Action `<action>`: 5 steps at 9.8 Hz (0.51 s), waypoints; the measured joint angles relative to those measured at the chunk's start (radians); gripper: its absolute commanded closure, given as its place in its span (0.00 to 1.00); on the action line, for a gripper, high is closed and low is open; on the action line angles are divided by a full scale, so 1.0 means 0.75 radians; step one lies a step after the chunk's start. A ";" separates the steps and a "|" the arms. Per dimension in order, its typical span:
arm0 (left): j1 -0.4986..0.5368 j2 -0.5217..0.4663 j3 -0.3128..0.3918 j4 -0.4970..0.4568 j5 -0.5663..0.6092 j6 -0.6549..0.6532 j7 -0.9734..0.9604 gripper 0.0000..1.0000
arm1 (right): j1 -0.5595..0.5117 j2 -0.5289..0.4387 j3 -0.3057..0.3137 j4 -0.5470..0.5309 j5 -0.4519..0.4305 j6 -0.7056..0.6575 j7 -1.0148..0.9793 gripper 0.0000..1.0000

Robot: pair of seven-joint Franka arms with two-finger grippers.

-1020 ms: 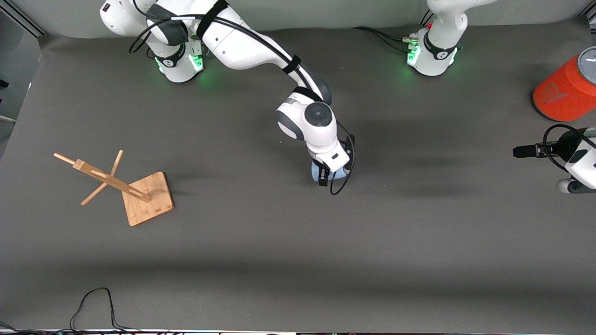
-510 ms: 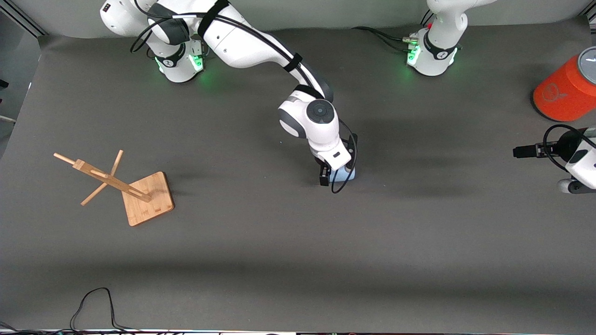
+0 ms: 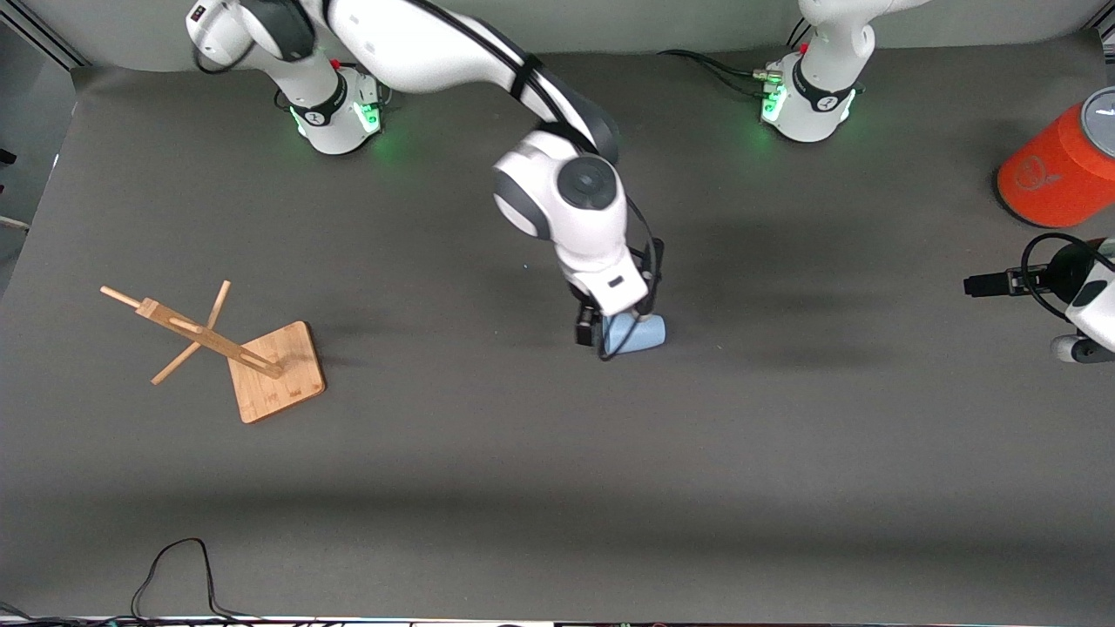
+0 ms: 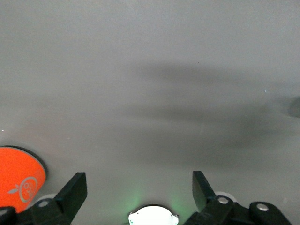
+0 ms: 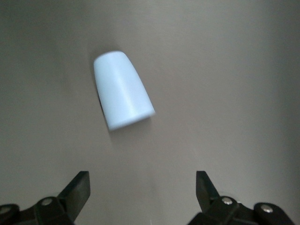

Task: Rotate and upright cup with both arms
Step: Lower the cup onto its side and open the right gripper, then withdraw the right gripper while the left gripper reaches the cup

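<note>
Cup (image 3: 634, 333) lies on its side mid-bench, tilted, w/ bare grey bench (image 3: 557, 488) all round it. Right jaws (image 3: 591, 333) hang well above it, spread wide, holding nothing; in the right wrist view the cup (image 5: 123, 96) sits apart from both fingers (image 5: 77, 190), ahead of the gap. Right arm reaches out from its base, wrist bent down. Left jaws (image 3: 989, 284) wait wide, empty, at the left arm's end, near the orange can (image 3: 1058, 165). Wooden rack (image 3: 235, 348) stands well apart, toward the right arm's end.

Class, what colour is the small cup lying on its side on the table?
The cup is plain light blue, with no pattern; the right wrist view shows it best.
</note>
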 measured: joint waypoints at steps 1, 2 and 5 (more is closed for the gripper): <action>0.005 0.000 0.000 0.000 -0.010 0.005 -0.032 0.00 | -0.071 -0.099 -0.002 0.004 0.001 -0.114 0.000 0.00; 0.006 0.000 -0.001 -0.001 -0.037 0.027 -0.095 0.00 | -0.151 -0.189 -0.002 0.004 0.002 -0.219 0.000 0.00; -0.116 0.022 -0.024 -0.003 -0.072 0.160 -0.516 0.00 | -0.389 -0.384 -0.003 0.000 0.003 -0.391 -0.001 0.00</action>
